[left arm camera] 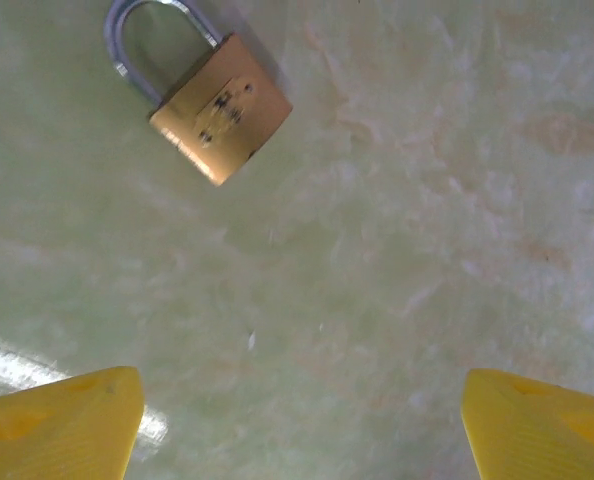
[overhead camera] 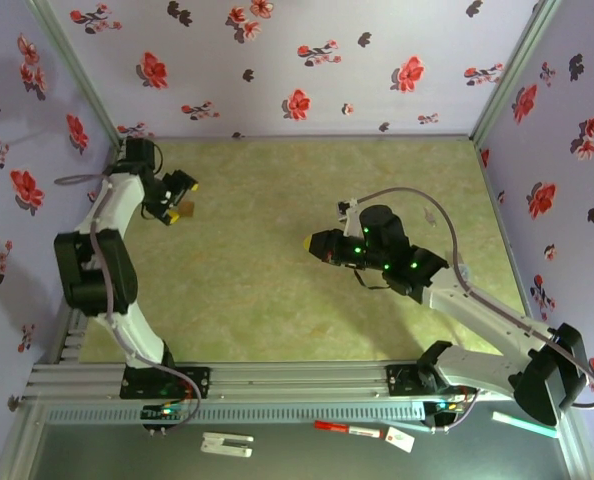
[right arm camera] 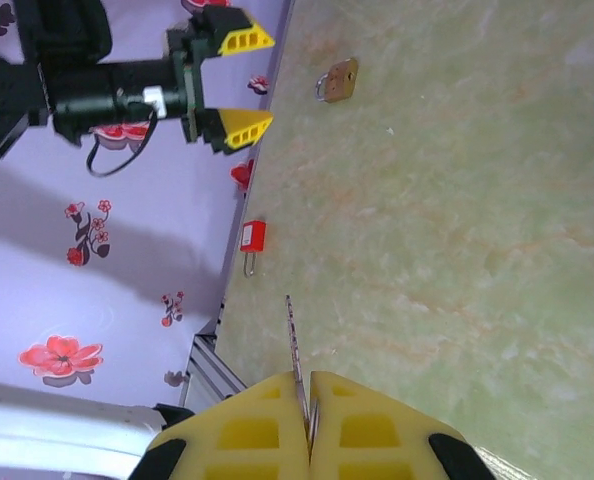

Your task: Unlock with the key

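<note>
Left end effector (left arm camera: 297, 430): released. Its two yellow fingertips (left arm camera: 57, 420) stand wide apart and nothing is between them.
Left end effector, place: over the far left corner of the counter (overhead camera: 257, 300), close to the wall. In the top view (overhead camera: 185, 197) its arm is folded toward that corner. In the right wrist view (right arm camera: 242, 85) both yellow tips point toward the counter.
Brass padlock (left arm camera: 220, 112): it lies flat on the counter, ahead of the open fingertips and more to their left side, touching neither of them. Both legs of the silver shackle go into the body, so it looks closed. In the right wrist view (right arm camera: 339, 80) it lies near the left end effector.
Right end effector (right arm camera: 308, 388): clenched on the key, with the two yellow fingers pressed together.
Key (right arm camera: 293, 345): a thin metal blade comes out from between the closed fingers. It is well apart from the brass padlock.
Right end effector, place: about the middle of the counter, with its tip turned to the left (overhead camera: 317, 245).
Red padlock (right arm camera: 252, 237): a small one at the edge of the counter by the wall, apart from the brass padlock.
Wall (overhead camera: 277, 60): lilac, with red and dark flowers.
</note>
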